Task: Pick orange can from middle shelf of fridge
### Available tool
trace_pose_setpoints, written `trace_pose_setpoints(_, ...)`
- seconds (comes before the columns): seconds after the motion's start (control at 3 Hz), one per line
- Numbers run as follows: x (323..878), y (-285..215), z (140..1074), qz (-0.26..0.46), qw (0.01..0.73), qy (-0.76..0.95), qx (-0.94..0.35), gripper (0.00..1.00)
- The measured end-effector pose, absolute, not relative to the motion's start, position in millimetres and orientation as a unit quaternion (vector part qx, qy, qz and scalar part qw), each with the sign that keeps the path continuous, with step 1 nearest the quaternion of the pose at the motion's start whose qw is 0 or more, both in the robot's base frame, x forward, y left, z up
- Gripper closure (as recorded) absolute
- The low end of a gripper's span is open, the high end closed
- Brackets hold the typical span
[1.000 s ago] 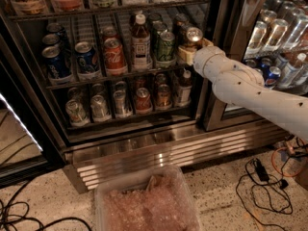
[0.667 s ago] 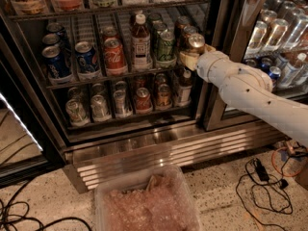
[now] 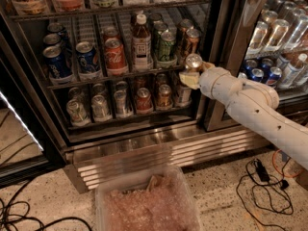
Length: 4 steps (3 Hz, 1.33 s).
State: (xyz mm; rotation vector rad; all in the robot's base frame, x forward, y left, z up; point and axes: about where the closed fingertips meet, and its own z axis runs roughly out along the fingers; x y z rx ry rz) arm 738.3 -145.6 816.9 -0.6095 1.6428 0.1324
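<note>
Underfoot, speckled floor (image 3: pixel 48 201) with black cables (image 3: pixel 262 171) and a clear plastic bin (image 3: pixel 137 182) – all below the gripper (image 3: pixel 191 72), before the fridge (image 3: pixel 219 42). The gripper is clamped on the orange can (image 3: pixel 194 61) – upright above its fingers, just off the middle shelf (image 3: pixel 120 74).
</note>
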Motion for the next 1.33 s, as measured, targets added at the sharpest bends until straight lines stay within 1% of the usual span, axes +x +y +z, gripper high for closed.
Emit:
trace_pose_setpoints(0.33, 733.2, -188.8, 792.2, 0.088, 0.621, 0.743, -0.234, 1.0)
trace_pose_setpoints(0.67, 736.4, -213.1, 817.1, 0.163, 0.631, 0.732, -0.2, 1.0)
trace_pose_setpoints(1.0, 728.6, -177.7, 861.3, 0.204, 0.639, 0.695, -0.26, 1.0)
trace_pose_setpoints(1.33, 704.0, -128.7, 885.7, 0.233, 0.63, 0.65, -0.356, 1.0)
